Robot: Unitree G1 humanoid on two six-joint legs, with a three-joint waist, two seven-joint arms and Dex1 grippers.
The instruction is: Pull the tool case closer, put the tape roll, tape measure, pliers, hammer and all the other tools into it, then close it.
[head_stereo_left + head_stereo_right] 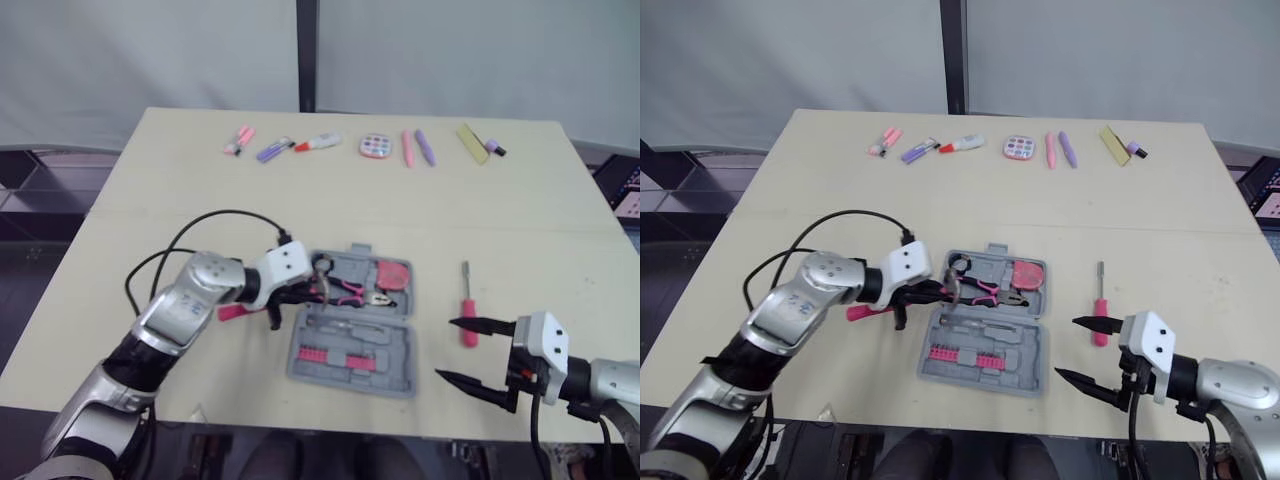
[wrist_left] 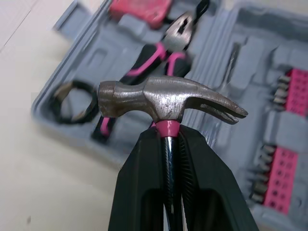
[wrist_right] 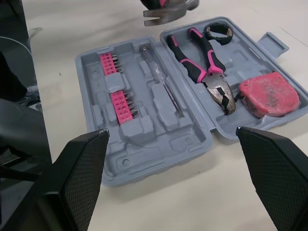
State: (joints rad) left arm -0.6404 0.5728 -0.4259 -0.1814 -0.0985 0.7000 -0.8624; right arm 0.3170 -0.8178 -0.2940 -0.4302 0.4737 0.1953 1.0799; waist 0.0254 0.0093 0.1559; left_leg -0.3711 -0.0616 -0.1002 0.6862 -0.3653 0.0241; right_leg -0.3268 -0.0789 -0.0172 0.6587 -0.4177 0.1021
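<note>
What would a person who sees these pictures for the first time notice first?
The open grey tool case in the middle of the table draws the eye first, with pink-handled pliers, a black tape roll and a red tape measure in it. At its left edge the left gripper is shut on a hammer, just below the head. Right of the case a pink screwdriver lies near the open right gripper.

Pale tabletop (image 1: pixel 520 220) carrying an open case and loose small items.
The open grey tool case (image 1: pixel 390 355) lies toward 6 o'clock, a pink-handled screwdriver (image 1: pixel 467 318) lies apart at its 3 o'clock, and a row of pens and markers (image 1: pixel 408 148) lines the 12 o'clock edge.
</note>
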